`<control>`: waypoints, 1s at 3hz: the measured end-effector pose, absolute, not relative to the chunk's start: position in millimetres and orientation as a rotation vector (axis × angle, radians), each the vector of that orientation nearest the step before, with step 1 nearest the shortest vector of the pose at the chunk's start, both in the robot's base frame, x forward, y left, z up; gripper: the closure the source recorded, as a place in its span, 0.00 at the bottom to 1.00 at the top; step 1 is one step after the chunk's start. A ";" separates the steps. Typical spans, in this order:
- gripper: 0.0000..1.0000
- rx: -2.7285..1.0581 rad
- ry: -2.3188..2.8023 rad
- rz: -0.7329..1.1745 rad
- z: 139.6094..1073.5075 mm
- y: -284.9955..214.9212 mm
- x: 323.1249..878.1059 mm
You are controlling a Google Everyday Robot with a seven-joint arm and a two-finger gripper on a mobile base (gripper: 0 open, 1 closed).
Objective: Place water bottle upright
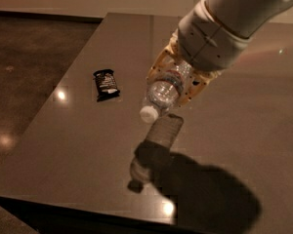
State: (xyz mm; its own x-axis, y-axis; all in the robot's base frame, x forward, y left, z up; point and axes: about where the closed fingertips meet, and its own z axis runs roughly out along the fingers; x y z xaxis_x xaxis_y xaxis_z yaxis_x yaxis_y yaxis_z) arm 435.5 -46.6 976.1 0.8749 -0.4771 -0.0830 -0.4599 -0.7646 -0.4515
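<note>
Dark, glossy table [88, 145] sits beneath a white robot arm [224, 18] extending from the upper right. Its gripper [173, 82] clasps the water bottle [161, 94] above the surface, tilted with its white cap [148, 113] pointing down-left. A black snack packet [106, 84] lies nearby to the left.

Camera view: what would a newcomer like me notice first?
The robot's yellowish claw, right of centre, grips a clear water bottle, tilted with its white cap pointing down-left above the glossy table. A small dark packet lies on the table farther left, and the arm's big shadow spreads below.
</note>
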 end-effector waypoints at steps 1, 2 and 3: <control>1.00 -2.530 0.840 -0.130 986.7 -34.8 446.3; 1.00 -2.435 1.020 -0.189 996.3 -33.4 452.4; 1.00 -2.290 1.229 -0.240 1004.1 -38.9 455.7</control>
State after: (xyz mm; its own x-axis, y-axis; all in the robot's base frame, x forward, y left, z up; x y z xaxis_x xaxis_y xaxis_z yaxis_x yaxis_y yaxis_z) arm 455.7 -38.9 1004.1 0.5713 -0.8160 -0.0881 -0.7227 -0.4493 -0.5252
